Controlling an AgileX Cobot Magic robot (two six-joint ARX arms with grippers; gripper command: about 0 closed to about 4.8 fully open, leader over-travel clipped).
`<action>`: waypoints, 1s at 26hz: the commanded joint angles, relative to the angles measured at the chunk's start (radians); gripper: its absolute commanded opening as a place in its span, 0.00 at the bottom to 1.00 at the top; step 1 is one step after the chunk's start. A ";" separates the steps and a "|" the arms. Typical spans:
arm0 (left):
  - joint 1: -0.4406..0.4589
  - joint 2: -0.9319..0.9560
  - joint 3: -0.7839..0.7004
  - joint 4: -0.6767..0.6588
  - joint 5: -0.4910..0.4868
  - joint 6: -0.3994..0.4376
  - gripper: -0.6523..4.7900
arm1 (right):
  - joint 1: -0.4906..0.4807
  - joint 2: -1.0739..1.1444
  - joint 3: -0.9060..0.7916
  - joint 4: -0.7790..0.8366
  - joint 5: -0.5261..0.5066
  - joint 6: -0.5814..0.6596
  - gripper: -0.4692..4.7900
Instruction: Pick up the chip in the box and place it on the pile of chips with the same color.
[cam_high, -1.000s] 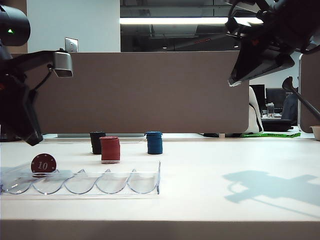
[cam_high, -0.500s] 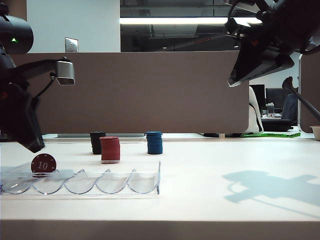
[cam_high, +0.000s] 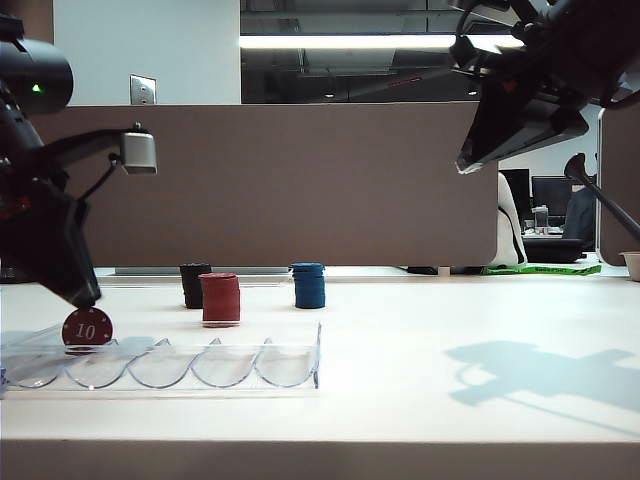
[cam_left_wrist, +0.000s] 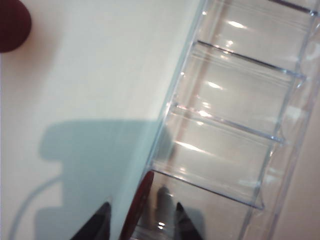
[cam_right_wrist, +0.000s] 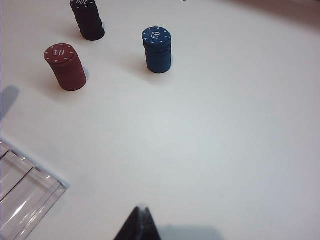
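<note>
A brown partition (cam_high: 300, 185) is standing behind the white table (cam_high: 450, 330) (ceiling light (cam_high: 345, 42) glowing overhead).

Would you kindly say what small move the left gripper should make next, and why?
Probably ease down a little further, then close. The left gripper is open, its fingers either side of the upright dark red round chip in the clear plastic tray, seemingly near its top edge.

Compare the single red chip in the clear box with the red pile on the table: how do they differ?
The chip stands on its edge in an end slot of the box; the red pile lies flat on the table. The chip is one disc, the pile many. The open left hand straddles the chip; nothing is near the pile. Both are dark red, marked 10.
</note>
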 joint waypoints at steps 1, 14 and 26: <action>-0.001 0.017 0.004 0.003 0.005 0.000 0.42 | 0.001 -0.001 0.003 0.017 0.000 -0.005 0.08; -0.001 0.027 0.005 0.036 -0.015 -0.008 0.32 | 0.001 -0.001 0.003 0.017 0.001 -0.005 0.08; -0.001 0.027 0.005 0.037 -0.034 -0.008 0.32 | 0.001 -0.001 0.003 0.017 0.000 -0.005 0.08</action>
